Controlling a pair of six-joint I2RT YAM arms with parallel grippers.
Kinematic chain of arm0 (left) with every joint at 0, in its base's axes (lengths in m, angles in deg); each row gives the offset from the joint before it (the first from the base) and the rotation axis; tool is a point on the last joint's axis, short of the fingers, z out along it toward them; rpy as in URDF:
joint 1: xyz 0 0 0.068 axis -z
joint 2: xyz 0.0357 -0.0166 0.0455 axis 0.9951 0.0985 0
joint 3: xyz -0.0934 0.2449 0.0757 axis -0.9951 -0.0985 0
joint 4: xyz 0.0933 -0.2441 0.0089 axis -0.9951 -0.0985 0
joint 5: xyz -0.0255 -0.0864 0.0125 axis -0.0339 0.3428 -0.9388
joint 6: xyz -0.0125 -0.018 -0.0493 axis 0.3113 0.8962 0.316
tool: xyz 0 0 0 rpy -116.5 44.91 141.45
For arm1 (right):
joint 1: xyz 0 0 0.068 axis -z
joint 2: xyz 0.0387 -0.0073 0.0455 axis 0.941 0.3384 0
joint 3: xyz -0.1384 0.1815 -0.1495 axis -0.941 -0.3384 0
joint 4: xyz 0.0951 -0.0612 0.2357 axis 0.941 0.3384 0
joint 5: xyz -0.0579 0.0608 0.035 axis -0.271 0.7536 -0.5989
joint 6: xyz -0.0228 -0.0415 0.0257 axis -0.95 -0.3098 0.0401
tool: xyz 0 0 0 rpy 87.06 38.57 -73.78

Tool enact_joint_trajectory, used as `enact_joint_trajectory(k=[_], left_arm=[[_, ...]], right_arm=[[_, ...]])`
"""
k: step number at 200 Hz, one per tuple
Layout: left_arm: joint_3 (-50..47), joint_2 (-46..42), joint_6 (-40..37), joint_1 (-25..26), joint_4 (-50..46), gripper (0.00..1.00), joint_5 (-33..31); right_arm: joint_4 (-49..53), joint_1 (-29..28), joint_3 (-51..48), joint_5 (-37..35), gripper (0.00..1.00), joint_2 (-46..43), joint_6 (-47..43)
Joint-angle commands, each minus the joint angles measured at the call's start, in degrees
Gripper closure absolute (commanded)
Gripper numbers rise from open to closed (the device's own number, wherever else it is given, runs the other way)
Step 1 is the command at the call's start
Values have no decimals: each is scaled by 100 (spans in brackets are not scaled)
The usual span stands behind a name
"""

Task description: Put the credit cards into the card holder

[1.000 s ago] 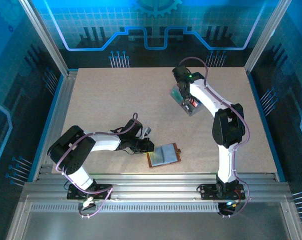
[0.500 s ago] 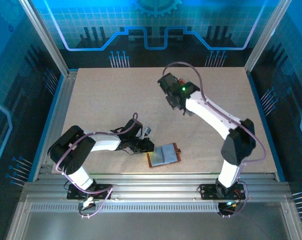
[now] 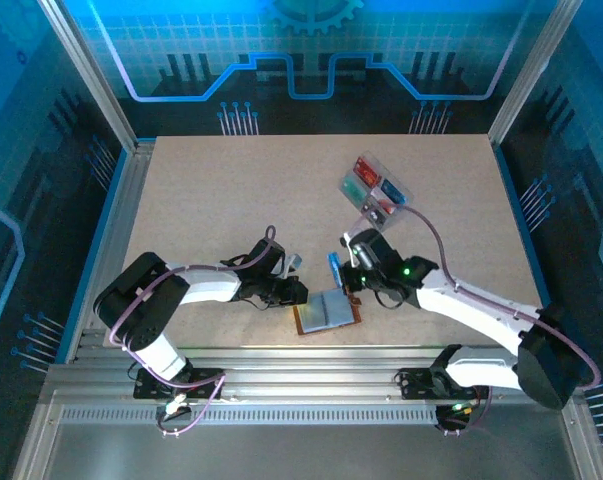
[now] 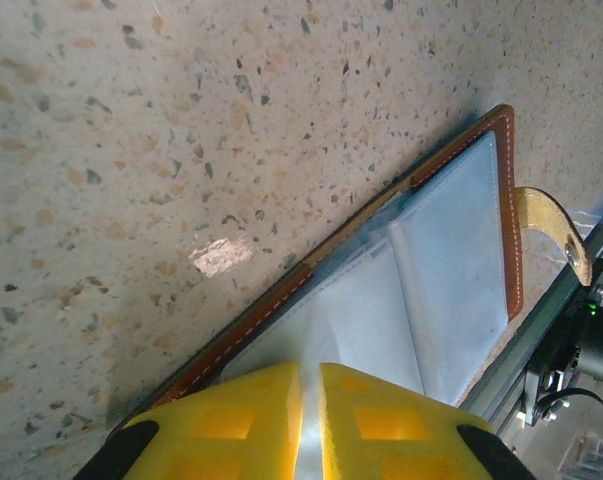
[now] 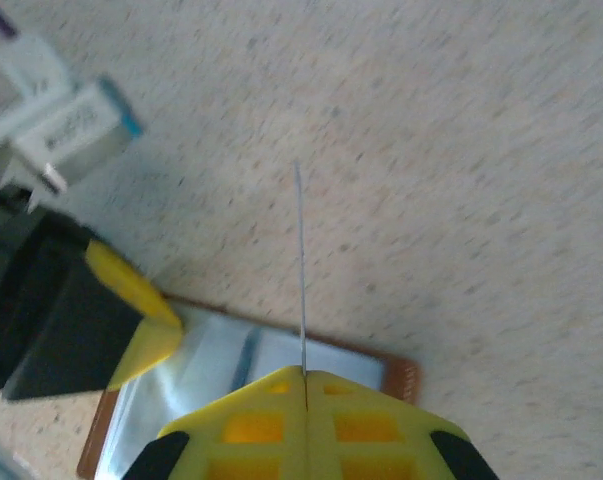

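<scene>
The brown card holder (image 3: 328, 308) lies open near the table's front, its pale lining (image 4: 451, 270) up and its clasp tab (image 4: 551, 225) on the right. My left gripper (image 3: 291, 292) (image 4: 309, 400) is slightly open at the holder's left side, over a pale sleeve. My right gripper (image 3: 345, 266) (image 5: 305, 378) is shut on a blue credit card (image 3: 333, 270), held upright just above the holder's far edge. That card shows edge-on as a thin line (image 5: 300, 260) over the holder (image 5: 271, 350). Red (image 3: 365, 166), teal (image 3: 355, 186) and blue (image 3: 389, 193) cards lie in the tray.
A clear plastic compartment tray (image 3: 378, 213) sits at the back right of centre. The left arm's yellow finger (image 5: 131, 290) is close on the left of the held card. Metal rails (image 3: 311, 355) run along the near table edge, just beyond the holder.
The right arm has swung from the tray at the back down to the card holder, carrying a blue card. The tray is now uncovered. The left arm has not moved.
</scene>
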Motion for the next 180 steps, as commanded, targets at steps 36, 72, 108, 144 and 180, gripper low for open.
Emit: enact_joint_trajectory(k=[36,72,108,144,180], left_arm=[[-260,90,-234,63,-814,84,-392],[-252,116,-223,66,-796,84,-378],[-256,108,-226,66,-796,84,-374],[-260,108,-226,65,-792,84,-372],[-260,106,-226,61,-787,84,-378]], right_arm=[[-2599,185,-1558,1309,100,-382,1379],[-3150,337,-1975,1530,100,-305,1814],[-3104,426,-2016,1640,100,-300,1919],[-2890,442,-1977,1523,100,-268,1913],[-2562,462,-1876,1341,100,-391,1764]])
